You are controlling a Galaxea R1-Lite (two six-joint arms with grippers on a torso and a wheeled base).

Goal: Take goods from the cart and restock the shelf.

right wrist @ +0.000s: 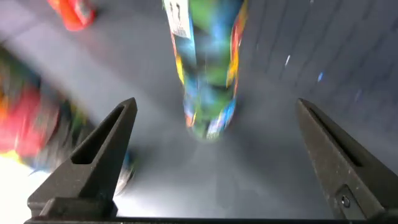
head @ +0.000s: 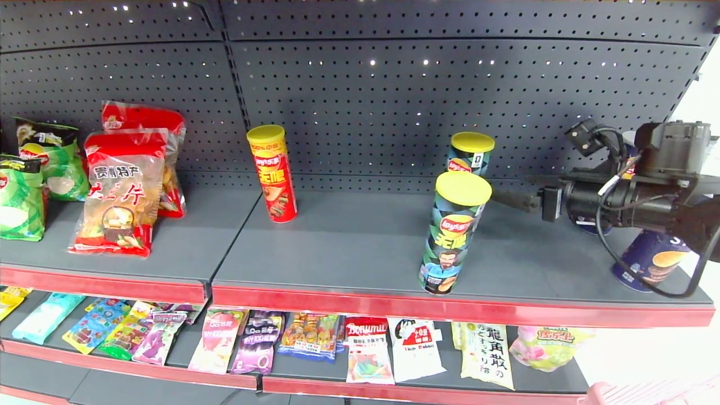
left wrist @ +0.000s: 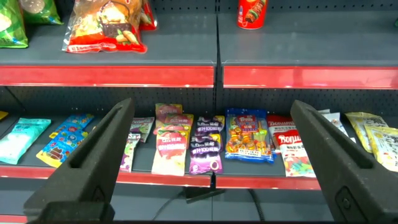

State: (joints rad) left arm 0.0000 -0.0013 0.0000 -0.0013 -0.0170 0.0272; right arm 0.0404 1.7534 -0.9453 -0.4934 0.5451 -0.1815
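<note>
Hazard: the front green can (head: 454, 233) stands upright near the red front edge of the shelf (head: 360, 247). The right gripper (head: 514, 201), fingers spread and holding nothing, sits just beside its lid. A sideways contact would likely tip the can off the edge or into the second green can (head: 469, 153) behind it. The blue can (head: 647, 267) lies directly under the right arm and is equally exposed.

The left gripper (left wrist: 211, 104), also spread and empty, faces the packets (left wrist: 202, 146) on the lower shelf.

The shelf surface is flat, grey and smooth, and probably gives little grip. There is wide bare space between the red can (head: 273, 173) and the green cans. A perforated back panel (head: 394, 101) closes the rear.
</note>
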